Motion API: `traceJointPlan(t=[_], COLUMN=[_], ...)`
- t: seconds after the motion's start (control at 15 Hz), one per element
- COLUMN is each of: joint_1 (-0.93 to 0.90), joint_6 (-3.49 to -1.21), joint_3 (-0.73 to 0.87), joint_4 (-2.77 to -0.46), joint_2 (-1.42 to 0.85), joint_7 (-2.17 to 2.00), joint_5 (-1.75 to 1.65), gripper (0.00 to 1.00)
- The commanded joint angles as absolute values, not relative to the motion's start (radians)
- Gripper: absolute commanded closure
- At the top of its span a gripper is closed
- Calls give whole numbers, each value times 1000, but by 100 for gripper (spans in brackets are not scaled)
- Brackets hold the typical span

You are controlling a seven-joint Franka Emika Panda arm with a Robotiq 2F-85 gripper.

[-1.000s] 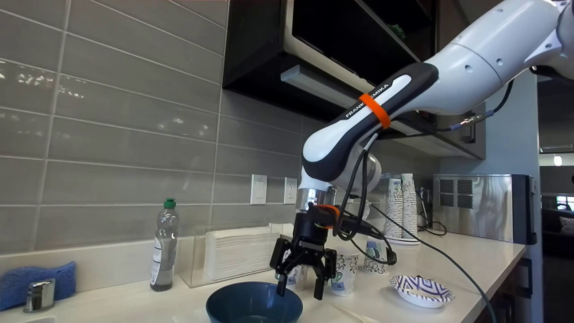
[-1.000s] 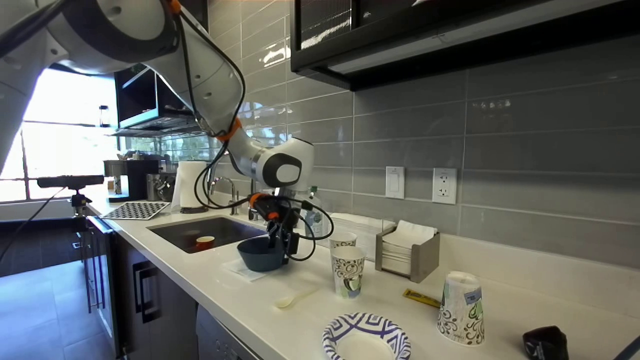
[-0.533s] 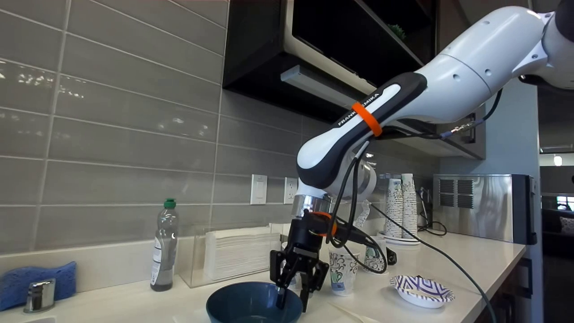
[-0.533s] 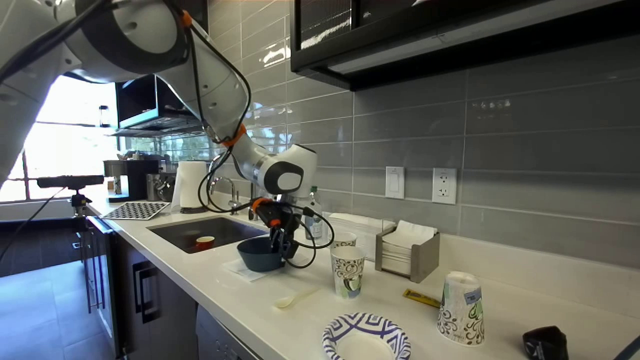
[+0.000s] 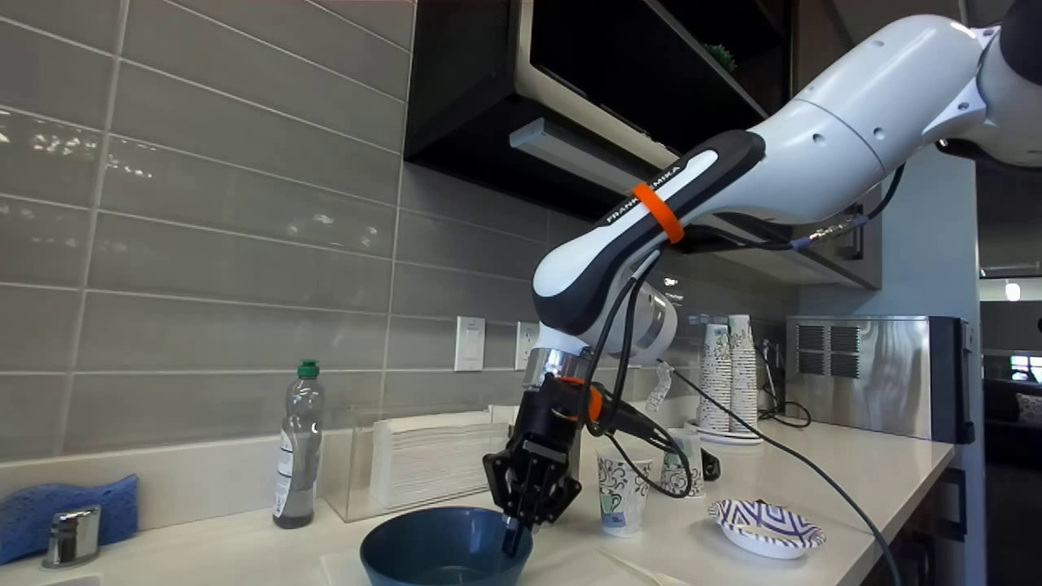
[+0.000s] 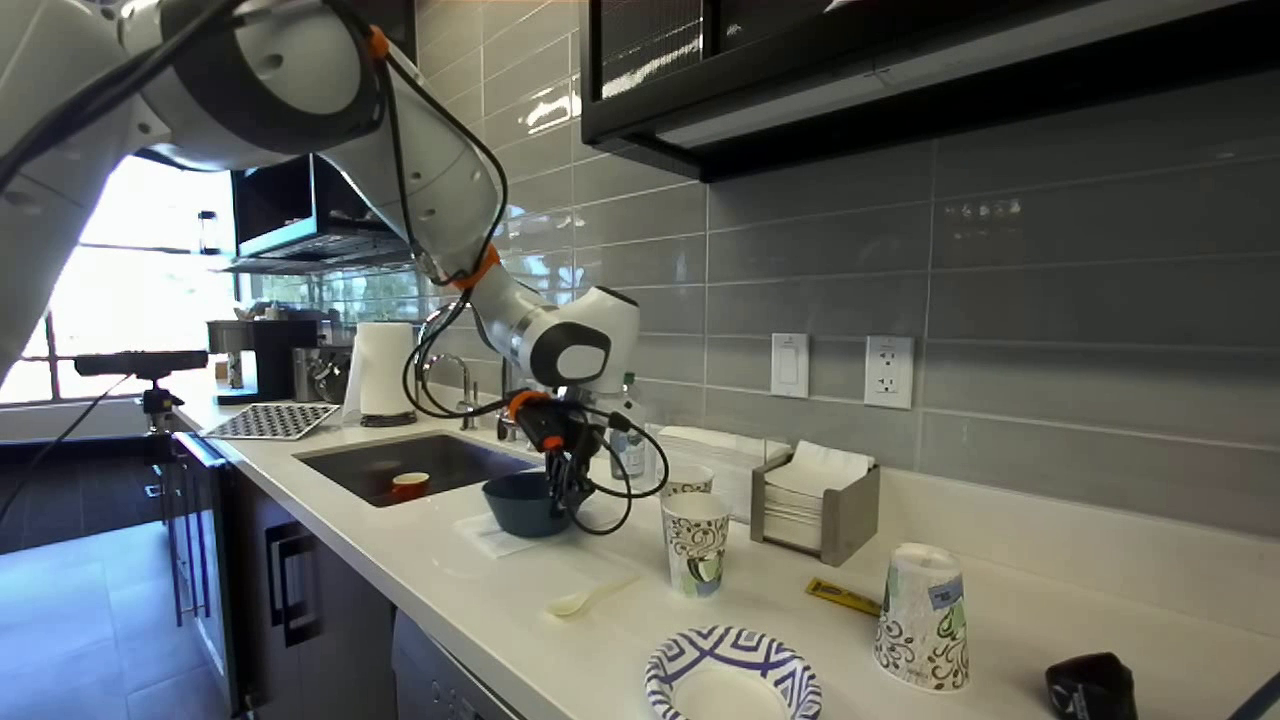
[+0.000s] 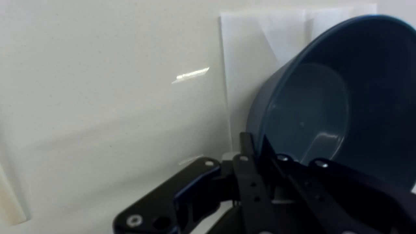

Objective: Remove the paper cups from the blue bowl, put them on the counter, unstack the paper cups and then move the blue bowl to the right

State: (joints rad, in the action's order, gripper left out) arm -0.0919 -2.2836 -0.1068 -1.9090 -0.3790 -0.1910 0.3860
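Where the gripper (image 7: 256, 144) reaches the rim of the blue bowl (image 7: 373, 97), its jaws are clamped on the wall, one finger inside and one outside. The bowl partly covers a white napkin (image 7: 247, 58) on the pale counter (image 7: 113, 81). Slightly farther off, a cream spoon (image 6: 575, 602) lies flat, and two paper cups (image 6: 697, 545) stand upright, unstacked, one behind the other in an exterior view. Farther along are a blue-patterned dish (image 5: 773, 545) and an inverted cup (image 6: 922, 620); tall cup stacks (image 5: 743, 374) and a metal appliance (image 5: 883, 374) occupy the far end.
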Motion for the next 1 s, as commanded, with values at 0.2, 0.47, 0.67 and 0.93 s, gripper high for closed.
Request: traceJointPlan(t=[0.2, 0.47, 0.67, 0.93], joint_1=[-72, -69, -69, -64], joint_6=[-2293, -2320, -2358, -2383], joint_3=[-126, -129, -125, -102], joint_4=[-1878, -1895, -1923, -1978], joint_2=[-396, -363, -323, -261], joint_7=[-158, -152, -155, -193], joint_5=[455, 479, 479, 457], gripper=[99, 99, 99, 99])
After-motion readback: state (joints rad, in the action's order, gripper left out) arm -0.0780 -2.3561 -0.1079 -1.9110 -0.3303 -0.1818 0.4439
